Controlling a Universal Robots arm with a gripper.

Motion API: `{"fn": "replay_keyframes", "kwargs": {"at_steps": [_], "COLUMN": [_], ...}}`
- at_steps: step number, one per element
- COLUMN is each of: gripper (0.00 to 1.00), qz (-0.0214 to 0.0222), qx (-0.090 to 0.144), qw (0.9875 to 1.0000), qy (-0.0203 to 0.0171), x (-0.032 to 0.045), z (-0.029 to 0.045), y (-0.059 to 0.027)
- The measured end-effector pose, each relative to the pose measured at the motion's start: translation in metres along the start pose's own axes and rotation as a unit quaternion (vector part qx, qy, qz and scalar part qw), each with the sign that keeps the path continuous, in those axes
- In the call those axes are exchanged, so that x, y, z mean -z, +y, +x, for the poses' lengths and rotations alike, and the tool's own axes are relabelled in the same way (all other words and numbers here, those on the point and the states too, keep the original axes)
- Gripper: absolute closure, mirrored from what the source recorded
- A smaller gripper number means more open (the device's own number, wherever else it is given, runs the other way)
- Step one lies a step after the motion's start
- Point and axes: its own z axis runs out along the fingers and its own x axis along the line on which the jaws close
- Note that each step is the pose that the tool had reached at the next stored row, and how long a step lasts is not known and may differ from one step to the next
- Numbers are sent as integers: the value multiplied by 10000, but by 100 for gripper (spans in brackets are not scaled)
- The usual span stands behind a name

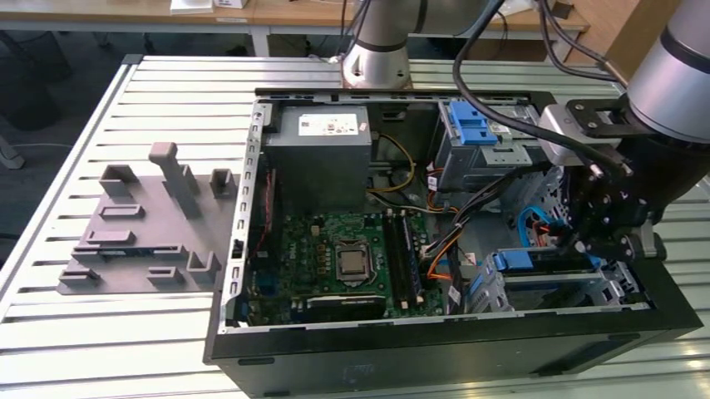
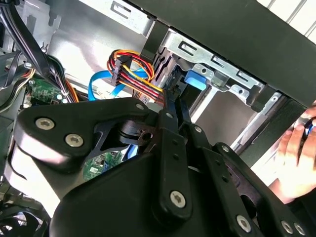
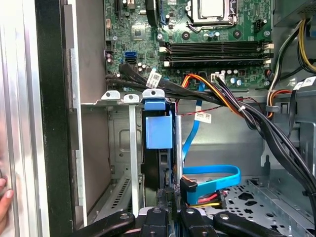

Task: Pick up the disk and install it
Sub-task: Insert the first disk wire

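The disk stands on edge in the lower drive cage, at the front corner of the open computer case on the exterior view's right. In the first wrist view I see it edge-on: a dark thin body with a blue plastic rail between the cage's metal uprights. My gripper reaches down into the case over that cage. In both wrist views its black fingers close in on the disk's near edge, so the gripper looks shut on the disk.
Bundled black, orange and yellow cables and a blue flat cable run close beside the cage. The motherboard, grey power-supply box and upper cage with blue latch share the case. A person's hand rests outside the case wall.
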Motion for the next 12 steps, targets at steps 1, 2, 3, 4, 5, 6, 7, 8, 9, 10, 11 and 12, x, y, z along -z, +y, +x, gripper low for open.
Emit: {"fn": "replay_keyframes", "kwargs": {"at_steps": [1, 2, 3, 4, 5, 6, 7, 8, 9, 10, 11, 12], "gripper": [84, 84, 82, 82, 76, 76, 76, 76, 76, 76, 76, 76], "qz": [-2, -3, -3, -4, -4, -3, -3, -3, -4, -4, -4, -4], "qx": [0, -1, 0, 0, 0, 0, 0, 0, 0, 0, 0, 0], "qw": [10000, 10000, 10000, 10000, 10000, 10000, 10000, 10000, 10000, 10000, 10000, 10000], "qy": [2, 0, -3, -2, -3, -3, -3, -3, -2, -2, -2, -3], "x": [-4, -7, -10, -11, -11, -8, 1, 12, 23, 33, 38, 40], "z": [0, -1, -1, -1, -1, 0, 0, 0, 0, 1, 1, 1], "y": [0, 0, 0, 0, 0, 0, -1, -1, -2, -2, -3, -3]}}
